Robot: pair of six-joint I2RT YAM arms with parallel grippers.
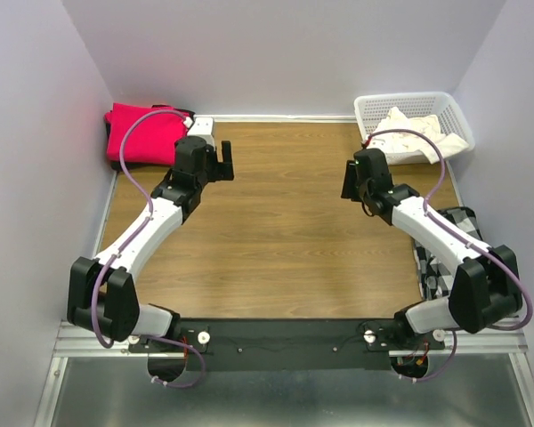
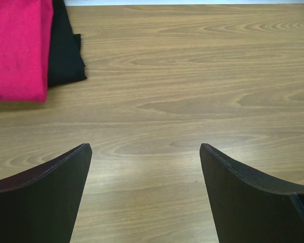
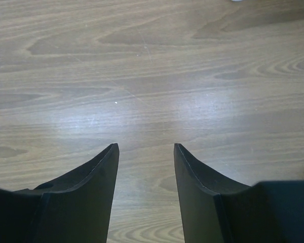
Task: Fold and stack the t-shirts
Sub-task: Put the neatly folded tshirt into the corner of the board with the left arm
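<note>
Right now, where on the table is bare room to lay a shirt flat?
The table is bare in the middle, between the left gripper and the right gripper. Crowded: far left corner, red t-shirt over black t-shirt; far right corner, basket holding the cream t-shirt.

T-shirt (image 1: 416, 133) in basket (image 1: 402, 100), far right

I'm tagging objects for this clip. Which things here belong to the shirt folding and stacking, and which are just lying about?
Belong to the job:
red t-shirt, folded, far left
black t-shirt, under it
cream-white t-shirt, crumpled, far right

Just lying about:
white lattice basket, holding the cream-white one
black-and-white checked item at the right side, partly hidden
</note>
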